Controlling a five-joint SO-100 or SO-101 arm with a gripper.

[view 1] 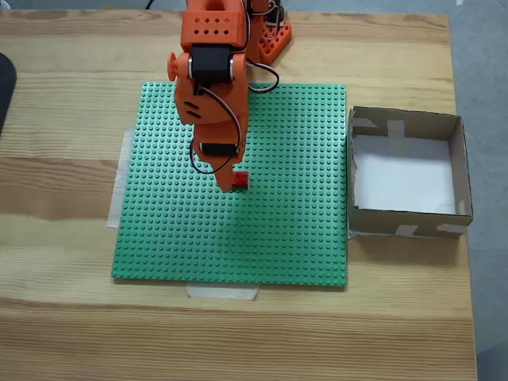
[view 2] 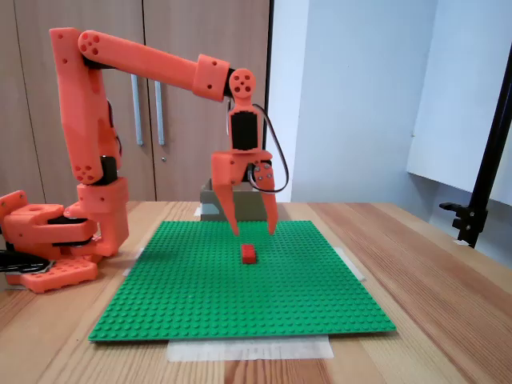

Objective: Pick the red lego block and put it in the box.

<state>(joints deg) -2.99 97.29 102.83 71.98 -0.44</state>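
The red lego block (view 1: 242,180) (view 2: 250,254) sits on the green studded baseplate (view 1: 302,230) (view 2: 200,296), near its middle. My orange gripper (view 1: 232,182) (view 2: 254,232) hangs just above the block, pointing straight down. It is open, one finger on each side of the block and clear of it. The box (view 1: 405,223), brown cardboard with a white floor, stands to the right of the baseplate in a fixed view. In the other one, part of the box (view 2: 206,210) shows behind the gripper.
The arm's base (view 2: 48,248) stands on the wooden table (view 1: 63,317) beside the baseplate. Tape strips (view 1: 222,291) hold the baseplate's edges down. A black stand (view 2: 480,200) rises at the right of a fixed view.
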